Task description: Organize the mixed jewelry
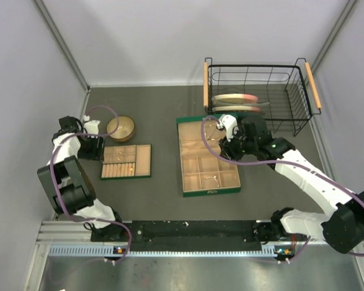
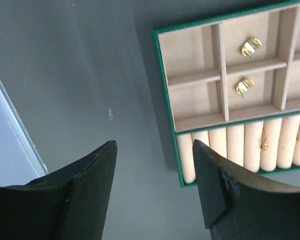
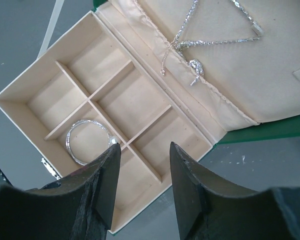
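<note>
A black wire basket [image 1: 258, 97] fills the upper right of the top view. Centre frame lies the open green box [image 1: 212, 191], and left of it a smaller green tray [image 1: 126, 177] below a wooden bowl [image 1: 121, 128]. The right gripper [image 3: 142, 150] hangs over the box, jaws spread and empty. The left gripper [image 2: 155, 147] is likewise spread beside the tray. In the right wrist view, the bracelet hoop [image 3: 68, 144] sits in a lower-left compartment and the chain necklace [image 3: 215, 42] on the padded lid at top. Gold pieces [image 2: 250, 46] lie in tray cells.

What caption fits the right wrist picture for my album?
Open right tool above a beige-lined green box: silver bracelet hoop inside, silver chain necklace on the lid.
</note>
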You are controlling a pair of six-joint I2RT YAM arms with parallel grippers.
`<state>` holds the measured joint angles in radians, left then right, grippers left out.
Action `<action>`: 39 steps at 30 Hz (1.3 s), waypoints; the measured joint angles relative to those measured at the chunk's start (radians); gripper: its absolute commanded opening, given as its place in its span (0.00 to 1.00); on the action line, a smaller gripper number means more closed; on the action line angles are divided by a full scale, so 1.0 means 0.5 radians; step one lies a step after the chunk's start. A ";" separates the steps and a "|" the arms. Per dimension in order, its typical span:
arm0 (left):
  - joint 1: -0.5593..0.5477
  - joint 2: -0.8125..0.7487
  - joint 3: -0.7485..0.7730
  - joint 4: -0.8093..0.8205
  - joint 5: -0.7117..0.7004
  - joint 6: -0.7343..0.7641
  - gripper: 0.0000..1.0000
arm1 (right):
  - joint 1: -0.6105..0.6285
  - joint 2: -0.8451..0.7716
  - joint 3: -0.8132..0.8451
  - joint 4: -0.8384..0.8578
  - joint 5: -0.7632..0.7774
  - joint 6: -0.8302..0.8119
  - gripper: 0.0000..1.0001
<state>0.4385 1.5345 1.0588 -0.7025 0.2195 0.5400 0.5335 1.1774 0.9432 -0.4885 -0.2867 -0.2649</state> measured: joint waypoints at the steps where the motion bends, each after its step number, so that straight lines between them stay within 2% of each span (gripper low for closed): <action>1: 0.001 0.043 0.018 0.007 0.001 -0.022 0.66 | 0.000 -0.004 0.000 0.000 -0.007 0.000 0.44; 9: 0.000 0.248 0.037 0.061 0.004 -0.131 0.63 | 0.000 -0.010 -0.001 -0.007 -0.039 -0.001 0.44; 20: 0.000 0.353 0.041 0.137 0.038 -0.200 0.59 | 0.000 -0.010 -0.001 -0.021 -0.059 -0.001 0.43; 26: -0.002 0.368 0.041 0.171 0.034 -0.230 0.52 | 0.000 -0.010 -0.001 -0.022 -0.059 0.000 0.42; 30: -0.012 0.410 0.040 0.214 0.011 -0.253 0.36 | 0.000 -0.010 -0.001 -0.023 -0.057 0.000 0.41; 31: -0.018 0.410 0.037 0.209 0.021 -0.258 0.27 | 0.000 -0.010 -0.001 -0.023 -0.056 0.000 0.41; 36: -0.047 0.404 0.027 0.195 0.055 -0.282 0.10 | 0.000 -0.010 -0.001 -0.027 -0.048 0.008 0.41; 37: -0.049 0.400 0.021 0.197 0.060 -0.285 0.03 | 0.000 -0.010 -0.001 -0.027 -0.044 0.011 0.40; 39: -0.048 0.387 0.006 0.210 0.061 -0.300 0.00 | 0.000 -0.010 -0.001 -0.027 -0.034 0.013 0.38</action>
<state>0.4145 1.7279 1.0618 -0.5976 0.2501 0.3901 0.5335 1.1725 0.9428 -0.5022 -0.3038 -0.2584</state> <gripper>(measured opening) 0.066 0.404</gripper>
